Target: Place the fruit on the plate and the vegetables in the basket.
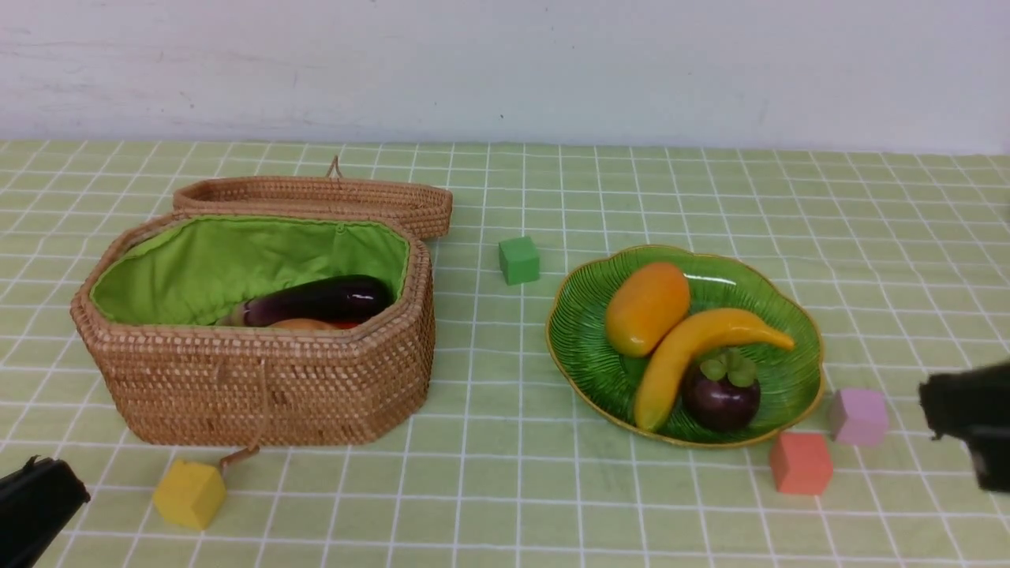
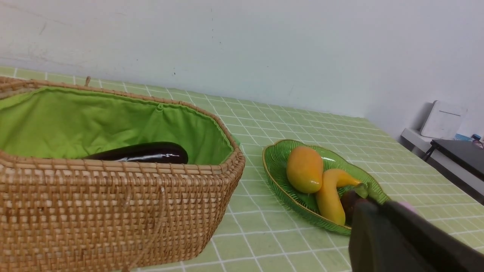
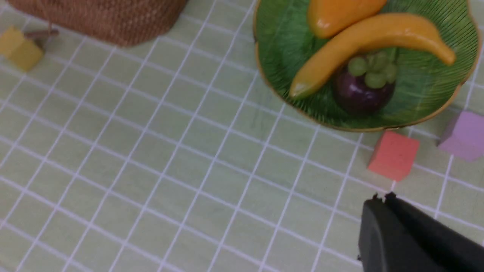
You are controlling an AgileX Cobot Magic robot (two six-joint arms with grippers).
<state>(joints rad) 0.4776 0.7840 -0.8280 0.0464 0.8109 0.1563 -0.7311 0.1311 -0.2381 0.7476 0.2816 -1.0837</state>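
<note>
Fruit is lying together on the plate (image 1: 588,347), right of centre in the front view: the mango (image 1: 647,308) is sitting toward the dish's upper left, the banana (image 1: 702,351) is curving diagonally across the middle and touching the mango, and the mangosteen (image 1: 720,393) is resting just under the banana's curve, near the lower rim. Vegetables are sitting inside the basket (image 1: 260,386) at the left of the frame; the eggplant (image 1: 319,300) is lying on top against the green lining, and bits of an orange and a red piece are peeking out beneath it, too hidden to name. The basket's lid (image 1: 316,197) is lying open behind it.

A green cube (image 1: 518,259) is standing between basket and plate. A yellow cube (image 1: 189,493) is sitting just below the basket's front, while an orange cube (image 1: 801,462) and a lilac cube (image 1: 858,416) are sitting close to the plate's lower right rim.

Both tools are hanging clear of everything and carrying nothing. The left gripper (image 1: 39,501) is showing in the lower left corner with its jaws pressed together. The right gripper (image 3: 382,198) is hovering at the right edge of the front view, to the right of the lilac cube, fingers likewise closed tight.
</note>
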